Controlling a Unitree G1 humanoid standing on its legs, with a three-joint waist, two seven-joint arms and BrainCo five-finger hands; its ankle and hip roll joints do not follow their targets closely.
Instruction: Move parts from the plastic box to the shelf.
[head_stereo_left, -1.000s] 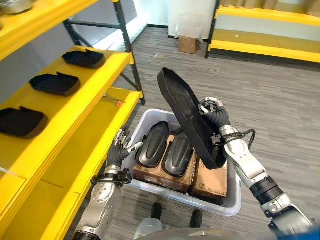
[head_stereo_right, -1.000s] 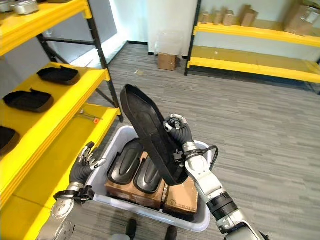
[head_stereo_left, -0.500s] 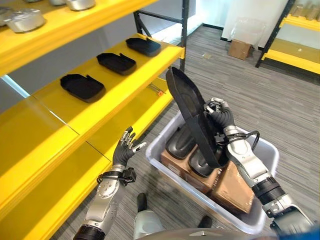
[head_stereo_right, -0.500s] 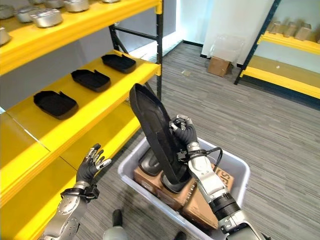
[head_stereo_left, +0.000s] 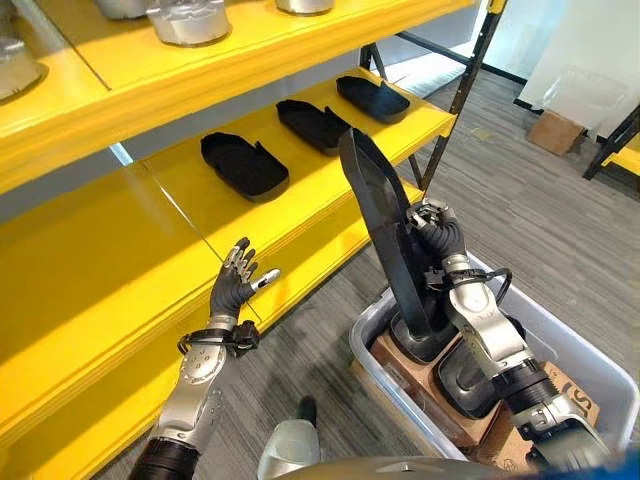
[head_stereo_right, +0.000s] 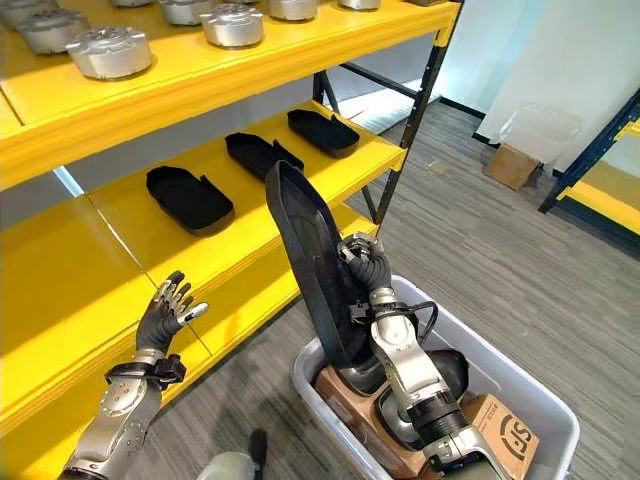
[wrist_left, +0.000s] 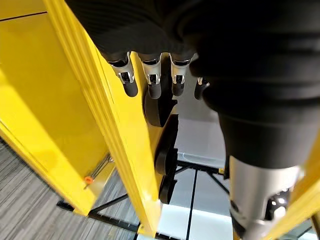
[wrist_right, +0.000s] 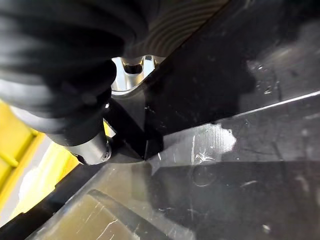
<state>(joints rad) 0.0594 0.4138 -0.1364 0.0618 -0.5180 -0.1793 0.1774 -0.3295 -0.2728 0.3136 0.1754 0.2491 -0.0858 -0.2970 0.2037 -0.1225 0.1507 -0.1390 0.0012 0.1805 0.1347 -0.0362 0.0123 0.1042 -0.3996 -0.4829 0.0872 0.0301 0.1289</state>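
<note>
Close to the robot, the plastic box is sitting on the floor, just below the right hand. More black parts are lying in it on top of brown cardboard boxes, waiting for their turn.

The right hand is curling its fingers around one edge of a long black part. It is holding the part up on its end, so it is standing tall above the box. Lifted like this, it is probably clearing the box wall and is easy to swing over to the side.

The left hand is holding nothing. Its fingers are spreading wide, and it is hanging just in front of the yellow shelf, maybe getting ready to help catch the part.

Past those fingers, three black parts are already lying flat in a row on the shelf. There is bare yellow space near the left hand, so the tall part could go there. Higher up, silver metal parts are resting on the top shelf.
</note>
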